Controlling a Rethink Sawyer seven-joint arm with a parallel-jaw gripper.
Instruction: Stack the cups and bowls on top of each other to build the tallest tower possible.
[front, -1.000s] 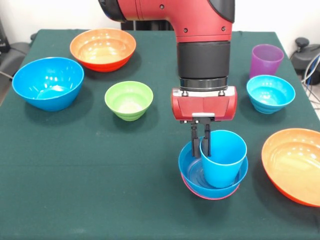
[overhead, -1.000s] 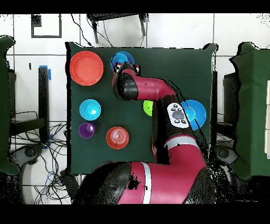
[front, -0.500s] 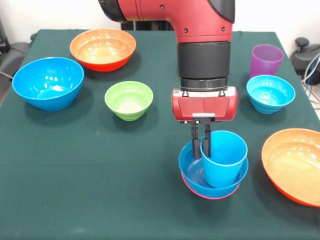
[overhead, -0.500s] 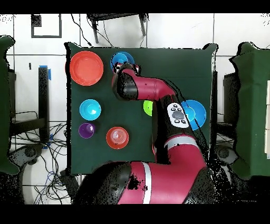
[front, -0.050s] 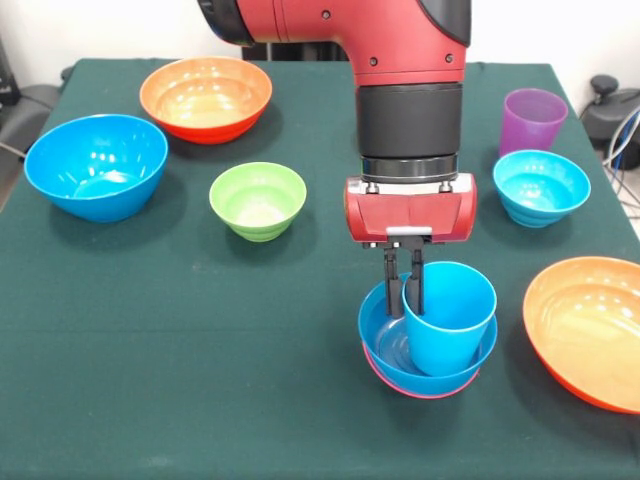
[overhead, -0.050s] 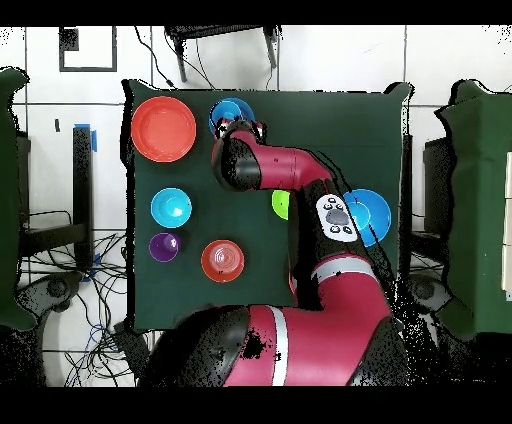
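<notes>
The tower is a blue bowl (front, -0.050s: 384, 340) nested in a pink bowl (front, -0.050s: 420, 392), at the front middle of the table. A light blue cup (front, -0.050s: 448, 318) stands upright inside the blue bowl, toward its right side. My gripper (front, -0.050s: 405, 298) comes down at a tilt, one finger inside the cup's left rim and one outside, shut on that rim. The purple cup (front, -0.050s: 532, 120) stands at the far right. In the overhead view the arm covers most of the tower (overhead, -0.050s: 226, 110) and hides the gripper.
Loose bowls ring the tower: a cyan one (front, -0.050s: 540, 187) by the purple cup, a green one (front, -0.050s: 257, 200) at the centre left, a big blue one (front, -0.050s: 96, 165) at the left, an orange one (front, -0.050s: 206, 97) at the back and another orange one (front, -0.050s: 590, 330) at the right edge.
The gripper and the light blue cup have drifted a hair to the right in the front view. The rest stays put.
</notes>
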